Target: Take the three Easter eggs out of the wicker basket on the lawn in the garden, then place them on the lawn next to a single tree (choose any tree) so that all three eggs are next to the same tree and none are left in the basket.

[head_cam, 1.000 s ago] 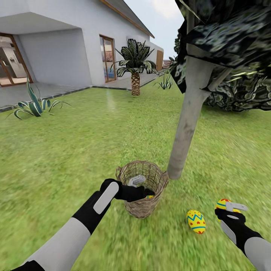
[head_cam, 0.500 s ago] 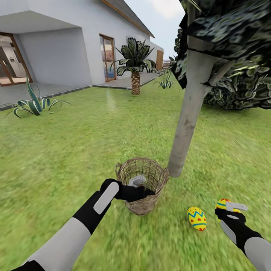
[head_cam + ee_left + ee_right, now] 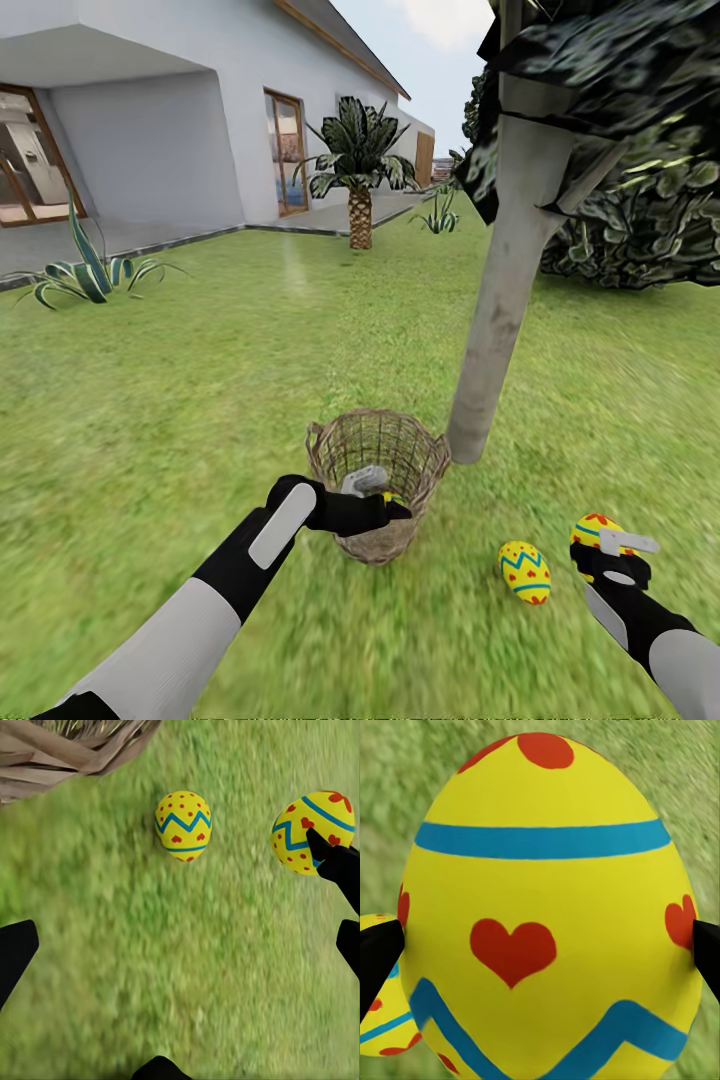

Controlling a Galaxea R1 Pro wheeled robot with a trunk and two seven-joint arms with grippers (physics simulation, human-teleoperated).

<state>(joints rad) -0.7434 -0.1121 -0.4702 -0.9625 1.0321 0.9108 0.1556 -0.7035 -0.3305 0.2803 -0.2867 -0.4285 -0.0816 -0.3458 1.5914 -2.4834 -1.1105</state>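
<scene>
The wicker basket (image 3: 378,470) stands on the lawn (image 3: 200,400) at the foot of the tree (image 3: 500,310). My left gripper (image 3: 392,505) is at the basket's near rim, open and empty (image 3: 180,952). A yellow sliver of one egg (image 3: 393,497) shows by its tip, inside the basket. A second egg (image 3: 524,572) (image 3: 184,825) lies on the grass to the right of the basket. My right gripper (image 3: 618,548) (image 3: 540,952) is shut on the third egg (image 3: 595,530) (image 3: 540,870) (image 3: 307,832), low over the grass beside the second egg.
The white house (image 3: 150,120) and its grey paving (image 3: 60,245) lie far left. A spiky plant (image 3: 90,275) grows at the paving's edge. A palm (image 3: 360,190) stands at the back, and dark bushes (image 3: 640,230) fill the right behind the tree. Wide grass stretches to the left.
The basket, trunk base and eggs have slid slightly up the picture while the house stayed put, so the camera has shifted. Both grippers keep their states.
</scene>
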